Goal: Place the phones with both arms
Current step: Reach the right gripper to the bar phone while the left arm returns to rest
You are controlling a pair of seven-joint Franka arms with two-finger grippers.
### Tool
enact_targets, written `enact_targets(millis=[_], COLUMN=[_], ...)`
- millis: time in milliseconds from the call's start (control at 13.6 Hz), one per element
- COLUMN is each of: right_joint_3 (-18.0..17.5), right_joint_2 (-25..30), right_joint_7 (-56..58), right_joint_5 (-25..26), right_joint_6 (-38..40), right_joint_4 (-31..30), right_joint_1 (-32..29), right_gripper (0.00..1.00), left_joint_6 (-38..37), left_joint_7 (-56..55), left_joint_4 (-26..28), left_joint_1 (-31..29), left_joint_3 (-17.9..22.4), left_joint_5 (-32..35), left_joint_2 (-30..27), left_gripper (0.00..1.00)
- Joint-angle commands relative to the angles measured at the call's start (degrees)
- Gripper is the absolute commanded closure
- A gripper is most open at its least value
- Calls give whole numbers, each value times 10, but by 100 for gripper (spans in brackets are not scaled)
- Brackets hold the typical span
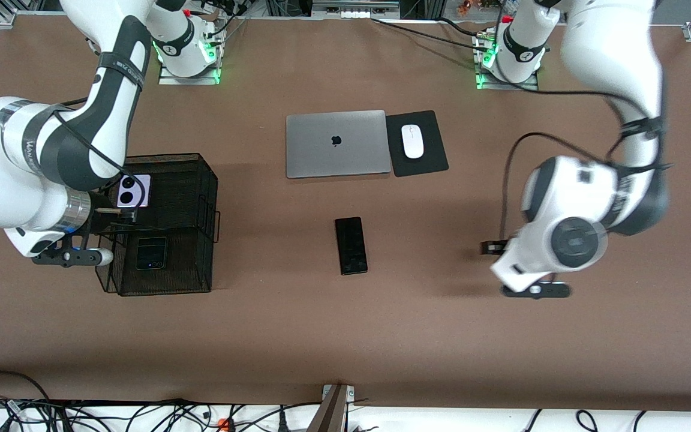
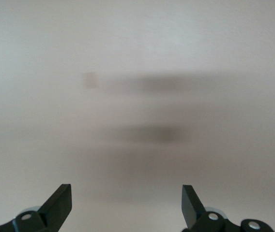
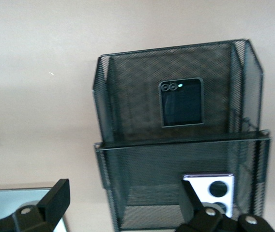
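**Two phones binned, one left**

Lilac phone (image 1: 134, 191) and black folded phone (image 1: 151, 252) already in mesh bin (image 1: 204, 180), at 9 o'clock from slab phone (image 1: 351, 245), alone mid-surface (image 1: 345, 336). Right end effector (image 3: 123, 205) agape, empty, over bin. Left end effector (image 2: 127, 205) agape, empty, over bare surface at slab's 3 o'clock.

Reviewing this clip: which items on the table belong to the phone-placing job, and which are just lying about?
Job items:
lilac-white folded phone, in the mesh basket
black folded phone, in the basket
slim black phone, on the table
right gripper, left gripper, both open

Lying about:
laptop
mouse on its pad
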State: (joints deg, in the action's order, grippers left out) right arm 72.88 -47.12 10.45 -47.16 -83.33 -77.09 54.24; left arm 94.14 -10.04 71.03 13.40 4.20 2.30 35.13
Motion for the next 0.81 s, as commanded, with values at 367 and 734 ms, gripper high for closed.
enact_targets(millis=[367, 734], right_joint_3=[-158, -372], right_joint_2=[0, -10], right_joint_7=[-255, -355], right_joint_5=[17, 183], right_joint_6=[-90, -290], right_joint_4=[111, 113], right_joint_1=[21, 8], right_gripper=[0, 0], left_joint_6=[7, -5], left_joint_7=[135, 139], left_joint_4=[135, 145], left_joint_1=[-100, -116], left_joint_3=[-14, -15], left_joint_5=[-2, -2], left_joint_2=[-205, -276], left_gripper=[0, 0])
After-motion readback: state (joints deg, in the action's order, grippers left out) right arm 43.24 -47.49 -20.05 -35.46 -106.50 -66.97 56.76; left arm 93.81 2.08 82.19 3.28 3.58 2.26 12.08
